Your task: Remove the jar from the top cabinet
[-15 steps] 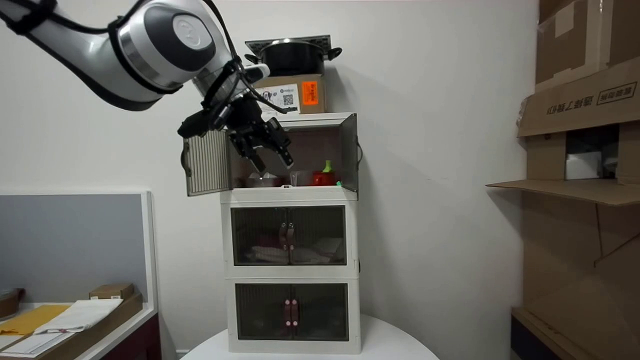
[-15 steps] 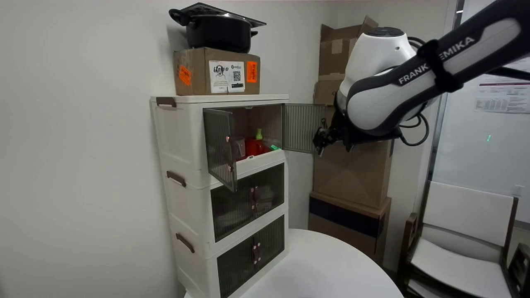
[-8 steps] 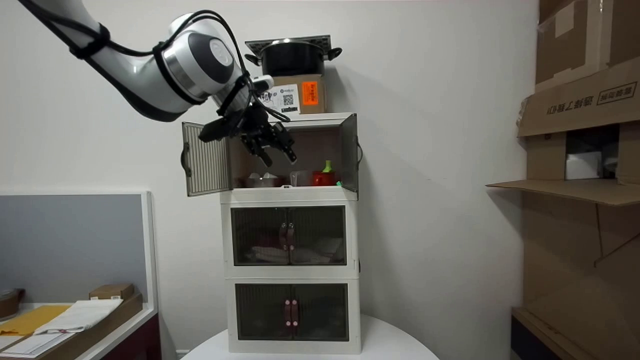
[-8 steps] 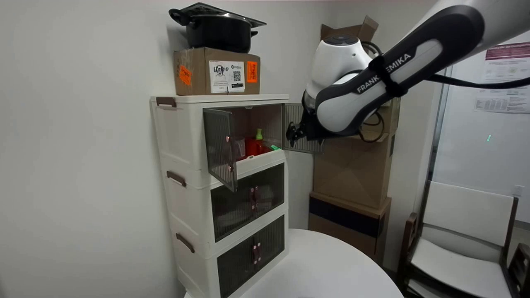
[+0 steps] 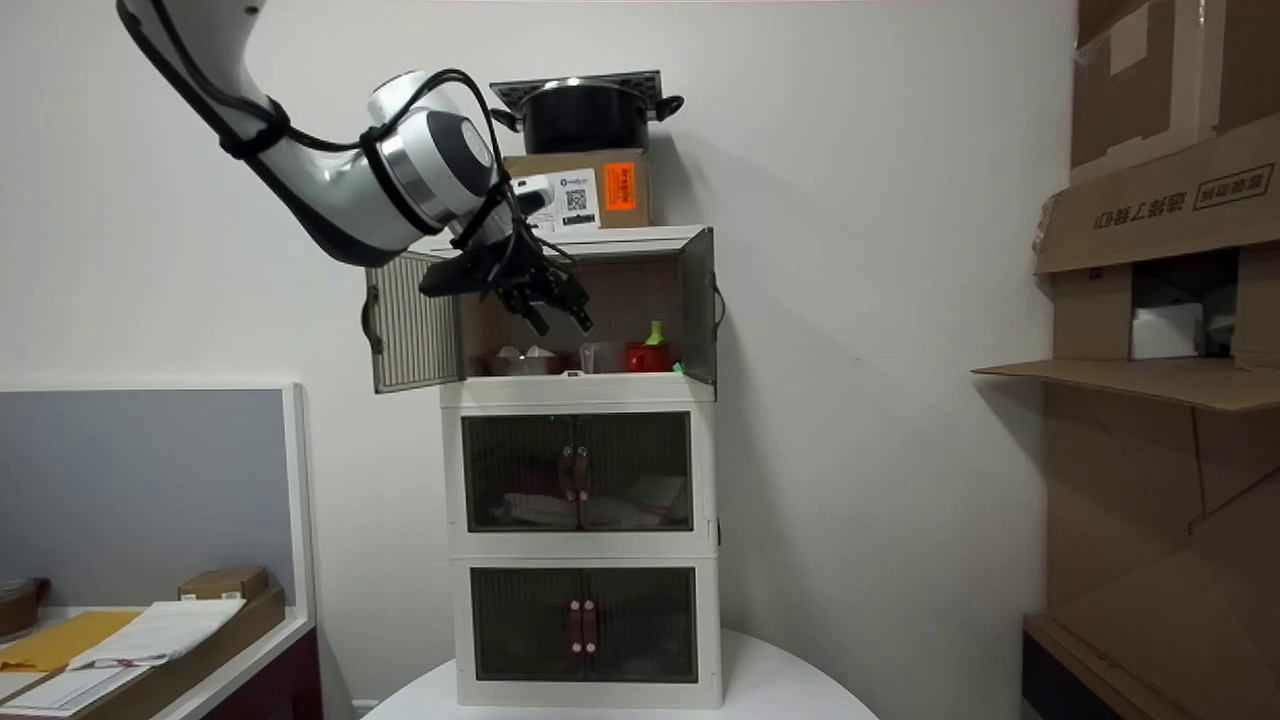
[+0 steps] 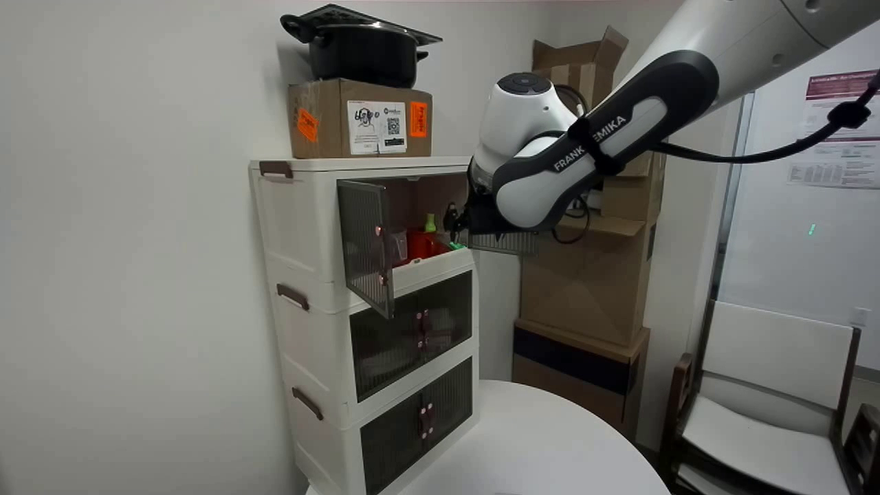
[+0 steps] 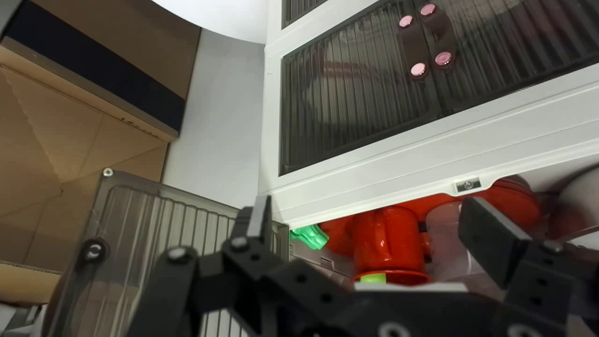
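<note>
The top cabinet is open, with its ribbed doors swung out to both sides. Inside stand a red mug with a lime-green item sticking out, and a clear container beside it. I cannot tell which of these is the jar. My gripper is open and empty at the cabinet's opening, above the items, tilted downward. In the wrist view my fingers are wide apart; the red mug shows between them and the clear container is partly hidden by one finger.
The open doors flank the opening. A bowl with white things and a green item also lie inside. A cardboard box with a black pot stands on top. The lower compartments are shut.
The arm has moved closer to the top cabinet, bringing the gripper from out in front to its opening. The gripper stays open. The cabinet and its contents look unmoved.
</note>
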`<state>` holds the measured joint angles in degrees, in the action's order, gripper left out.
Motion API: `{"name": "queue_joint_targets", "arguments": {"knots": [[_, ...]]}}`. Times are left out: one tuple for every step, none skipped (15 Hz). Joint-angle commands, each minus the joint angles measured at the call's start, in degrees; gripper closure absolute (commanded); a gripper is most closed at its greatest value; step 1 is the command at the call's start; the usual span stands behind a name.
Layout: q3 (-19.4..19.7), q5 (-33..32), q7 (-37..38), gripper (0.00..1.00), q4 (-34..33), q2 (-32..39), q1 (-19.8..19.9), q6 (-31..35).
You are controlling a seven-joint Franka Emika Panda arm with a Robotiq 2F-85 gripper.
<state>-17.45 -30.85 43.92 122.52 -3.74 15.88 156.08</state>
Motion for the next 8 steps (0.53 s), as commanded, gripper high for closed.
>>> {"name": "queue_joint_targets", "arguments": {"knots": [[0.0, 0.0, 0.0, 0.00, -0.1, 0.0, 0.1, 0.0], [0.0, 0.0, 0.0, 0.00, -0.2, 0.0, 0.1, 0.0], [0.0, 0.0, 0.0, 0.00, -0.2, 0.0, 0.1, 0.0], [0.0, 0.0, 0.0, 0.00, -0.2, 0.0, 0.1, 0.0], [0.0, -2.1, 3.0, 0.00, -0.4, 0.1, 0.6, 0.5], [0.0, -3.2, 5.2, 0.00, -0.7, 0.5, 1.0, 1.8], [0.0, -7.4, 9.6, 0.00, -1.2, 0.9, 1.8, 2.8], [0.2, -9.0, 11.5, 0.00, -1.5, 1.2, 2.2, 3.2]]}}
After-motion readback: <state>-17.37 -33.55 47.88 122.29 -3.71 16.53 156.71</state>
